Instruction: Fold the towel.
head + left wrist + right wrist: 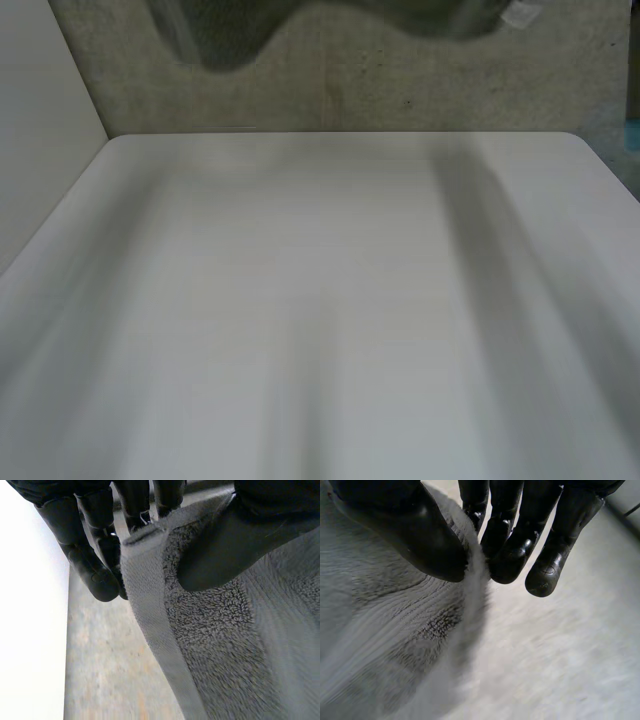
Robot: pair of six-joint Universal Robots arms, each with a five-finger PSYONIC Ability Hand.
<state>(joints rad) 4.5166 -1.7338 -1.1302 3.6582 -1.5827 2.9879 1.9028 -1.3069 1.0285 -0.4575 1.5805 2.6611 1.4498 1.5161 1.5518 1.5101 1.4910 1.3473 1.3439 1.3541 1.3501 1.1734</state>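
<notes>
**Towel (pixel 232 38) off the surface (pixel 320 300), a robot hand clamped on it at each side**

From the head camera, the grey towel hangs high in view as a drooping fold, seen against the speckled wall (pixel 400 90) beyond the white surface's far edge. A small white tag (pixel 521 13) shows on the cloth at the right.

Over to the left wrist: the left robot hand (pixel 225 550) is pinching the towel (pixel 215 635) at its hemmed border, close to a corner. The thumb lies on the terry face and the fingers (pixel 92 560) sit behind the hem.

On the right wrist, the right robot hand (pixel 417 532) has the towel's (pixel 395 630) edge nipped between thumb and fingertips (pixel 507 555). The cloth falls away beneath the thumb.
</notes>
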